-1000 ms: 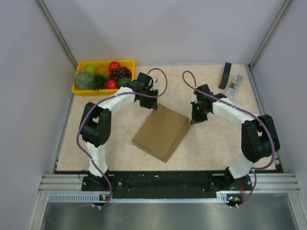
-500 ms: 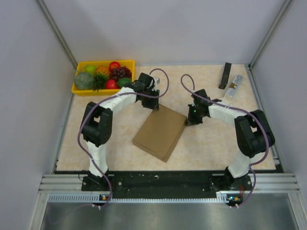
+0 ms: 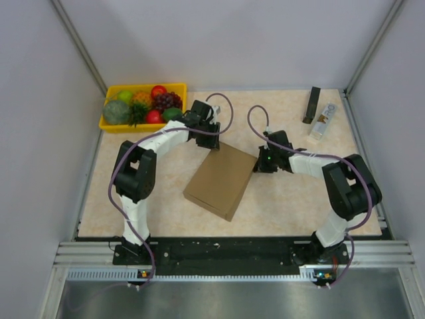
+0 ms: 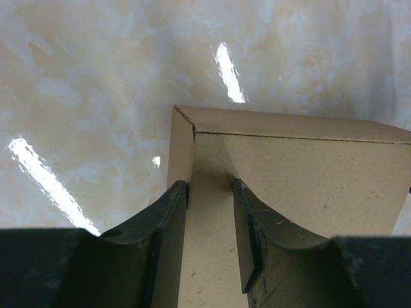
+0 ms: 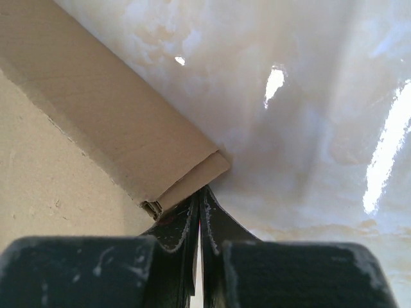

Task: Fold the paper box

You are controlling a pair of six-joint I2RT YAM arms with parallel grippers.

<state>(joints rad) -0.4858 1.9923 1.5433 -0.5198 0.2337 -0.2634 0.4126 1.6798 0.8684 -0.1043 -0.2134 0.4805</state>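
The fingers (image 4: 168,221) of the left gripper (image 4: 210,191) are spread apart in the left wrist view. They hang over one corner of the paper box (image 4: 308,167). One finger is by the side wall of the box and the other is over its flat top. A strip of brown cardboard shows between them. I cannot tell if they touch it. Under the box is the shiny pale table (image 4: 96,77), with bright spots of light on it.

In the right wrist view the fingers (image 5: 176,224) of the right gripper (image 5: 200,200) are pressed together, with only a thin line between them. Their tips are right at another corner of the box, low down where the cardboard layers show.

From above, the box lies flat and shut in the middle of the table, turned at a slant. The left gripper is at its far corner and the right gripper is at its right corner. A yellow tray (image 3: 174,87) sits at the far left of the table. It is full of fruit: a red apple (image 3: 159,91), dark grapes (image 3: 167,101), a big green melon (image 3: 116,111) and more. A black bar (image 3: 312,104) and a small see-through thing (image 3: 322,120) lie at the far right, well apart from the box. Grey walls (image 3: 232,40) stand around the table. A metal rail (image 3: 232,254) runs along the near edge, where the arms are bolted.
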